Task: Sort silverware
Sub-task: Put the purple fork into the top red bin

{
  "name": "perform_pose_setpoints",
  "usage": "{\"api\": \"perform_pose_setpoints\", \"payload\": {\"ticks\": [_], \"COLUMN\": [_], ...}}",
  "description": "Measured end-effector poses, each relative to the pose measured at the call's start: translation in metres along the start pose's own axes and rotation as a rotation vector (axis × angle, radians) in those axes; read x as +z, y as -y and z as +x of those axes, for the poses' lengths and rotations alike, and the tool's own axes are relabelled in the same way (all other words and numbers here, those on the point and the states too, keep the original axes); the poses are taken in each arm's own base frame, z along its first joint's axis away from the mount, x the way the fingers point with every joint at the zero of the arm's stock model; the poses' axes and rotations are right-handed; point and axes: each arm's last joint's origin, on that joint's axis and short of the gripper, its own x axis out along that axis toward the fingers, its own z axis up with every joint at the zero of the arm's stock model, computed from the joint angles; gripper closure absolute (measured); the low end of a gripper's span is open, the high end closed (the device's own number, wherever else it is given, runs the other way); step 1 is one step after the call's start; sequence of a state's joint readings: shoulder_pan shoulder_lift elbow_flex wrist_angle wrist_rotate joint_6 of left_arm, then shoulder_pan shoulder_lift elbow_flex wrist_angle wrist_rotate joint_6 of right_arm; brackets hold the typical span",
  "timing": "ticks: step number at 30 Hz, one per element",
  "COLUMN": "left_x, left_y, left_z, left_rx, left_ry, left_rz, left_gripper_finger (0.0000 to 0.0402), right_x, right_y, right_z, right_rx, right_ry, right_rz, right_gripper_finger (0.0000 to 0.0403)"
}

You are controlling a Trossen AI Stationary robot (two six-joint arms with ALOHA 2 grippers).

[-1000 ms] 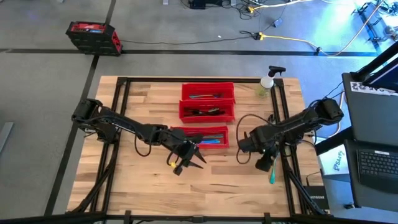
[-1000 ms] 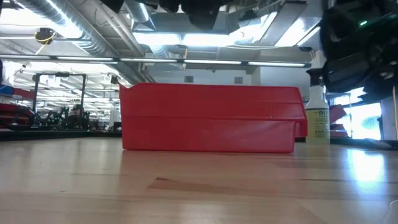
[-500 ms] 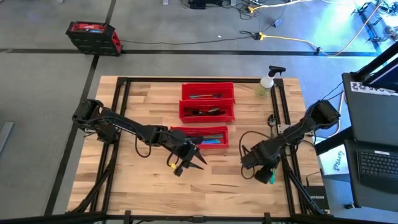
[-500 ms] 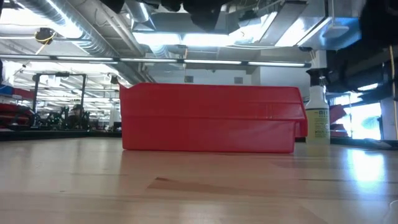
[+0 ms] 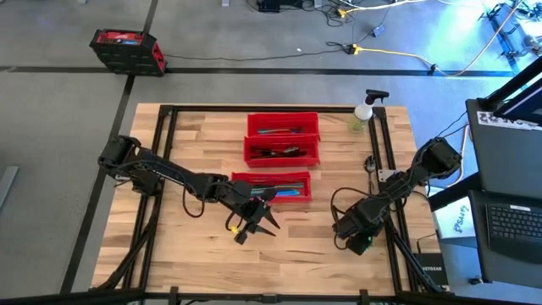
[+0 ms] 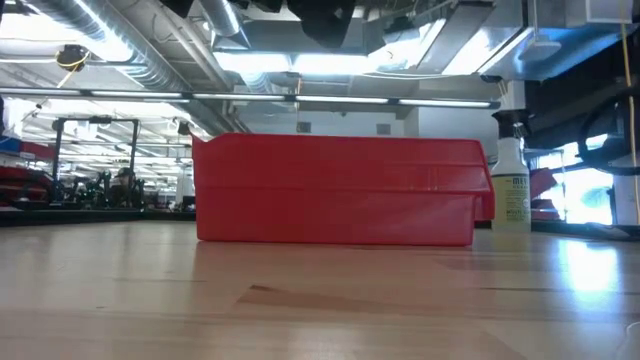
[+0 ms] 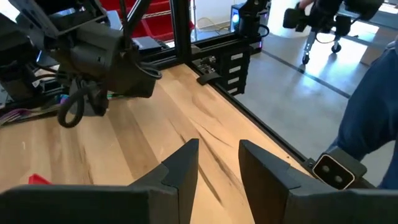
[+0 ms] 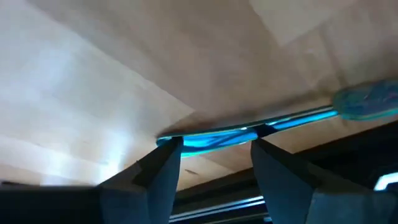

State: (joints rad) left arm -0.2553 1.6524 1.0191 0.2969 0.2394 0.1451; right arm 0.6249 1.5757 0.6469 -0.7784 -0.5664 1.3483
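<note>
Two arms work over the wooden table. The left gripper hovers just in front of the nearest red bin, its fingers narrowly parted and holding nothing. Three red bins lie in a row mid-table with silverware inside. Near the table's right edge, the right gripper stands over an iridescent blue spoon, fingers apart astride its head.

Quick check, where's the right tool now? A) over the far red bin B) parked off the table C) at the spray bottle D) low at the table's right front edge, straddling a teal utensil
D: in the high view the right tool sits by the table's right front edge, and its wrist view shows a teal utensil lying between its fingers.
</note>
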Motion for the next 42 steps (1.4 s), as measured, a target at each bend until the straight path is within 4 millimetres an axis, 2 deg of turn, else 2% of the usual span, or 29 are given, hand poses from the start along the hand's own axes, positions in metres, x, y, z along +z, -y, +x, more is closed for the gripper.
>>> {"api": "perform_pose_setpoints", "payload": {"ticks": [7, 21, 28, 33, 42], "left_x": [0.0, -0.001, -0.001, -0.001, -0.001], "left_y": [0.0, -0.002, -0.002, -0.002, -0.005], "left_z": [0.0, 0.0, 0.0, 0.0, -0.001], "left_rx": [0.001, 0.045, 0.047, 0.048, 0.08], "left_ry": [-0.001, -0.009, -0.009, -0.01, -0.015], "left_rz": [-0.006, 0.021, 0.019, 0.019, 0.048], "left_gripper_finger": [0.03, 0.03, 0.03, 0.03, 0.03], "right_x": [0.003, 0.003, -0.008, -0.016, -0.016], "right_y": [-0.008, -0.019, -0.02, -0.022, -0.025], "right_z": [0.002, -0.007, 0.0, 0.005, 0.002], "right_rx": [0.072, 0.109, 0.087, 0.091, 0.105], "right_ry": [0.065, 0.181, 0.241, 0.276, 0.323], "right_rz": [0.063, 0.124, 0.17, 0.224, 0.259], "right_gripper_finger": [0.0221, 0.0221, 0.0222, 0.0253, 0.0324]}}
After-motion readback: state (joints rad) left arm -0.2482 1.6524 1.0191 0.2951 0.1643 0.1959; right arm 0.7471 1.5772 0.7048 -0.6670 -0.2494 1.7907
